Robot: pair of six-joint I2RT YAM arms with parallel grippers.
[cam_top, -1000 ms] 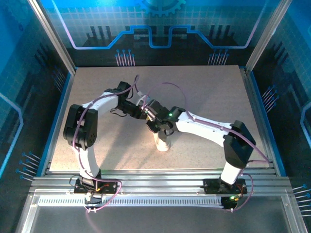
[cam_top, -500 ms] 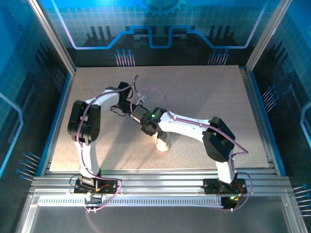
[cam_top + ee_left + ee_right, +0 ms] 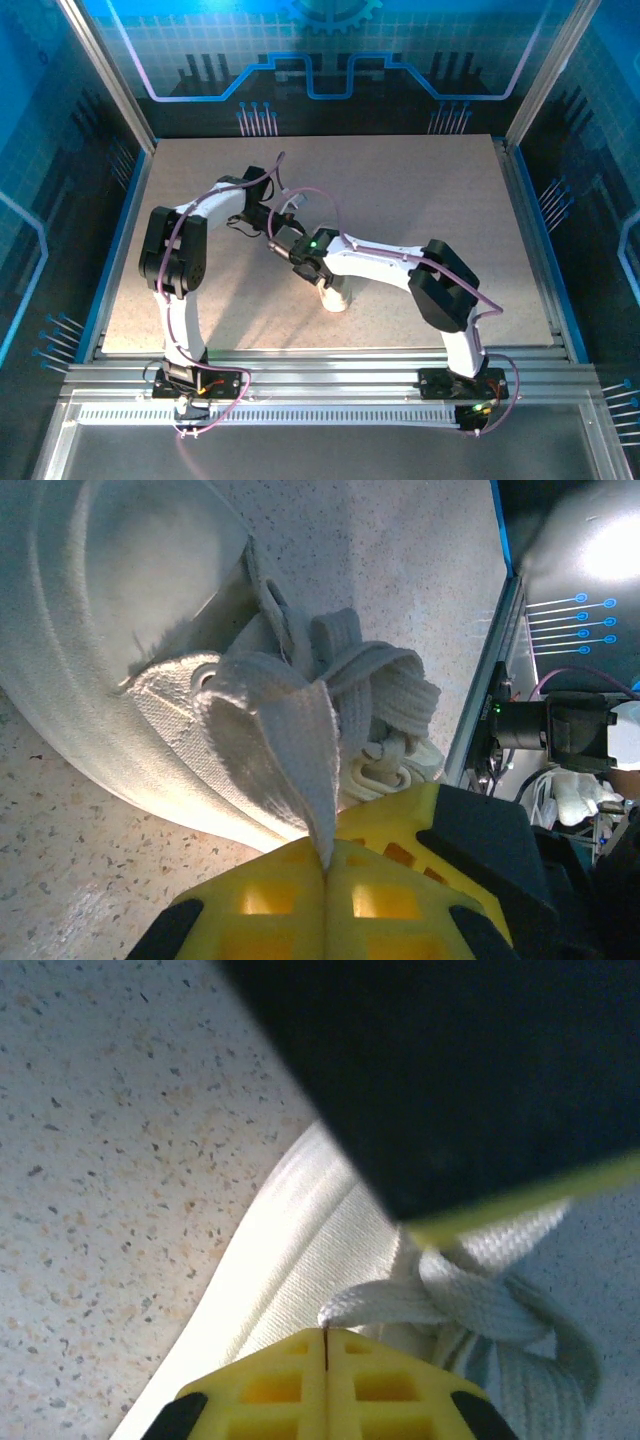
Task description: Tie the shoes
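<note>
Pinching a flat white lace (image 3: pixel 290 750), left gripper (image 3: pixel 325 870) (yellow fingers (image 3: pixel 400 905) pressed together), right gripper (image 3: pixel 325 1338) clamped on a lace loop (image 3: pixel 390 1305), white sneaker (image 3: pixel 336 297) on the speckled table (image 3: pixel 450 190), under both wrists.

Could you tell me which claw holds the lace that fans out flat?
The left claw: its strand widens flat toward an eyelet. The right claw pinches a narrow bend beside the knot.
</note>
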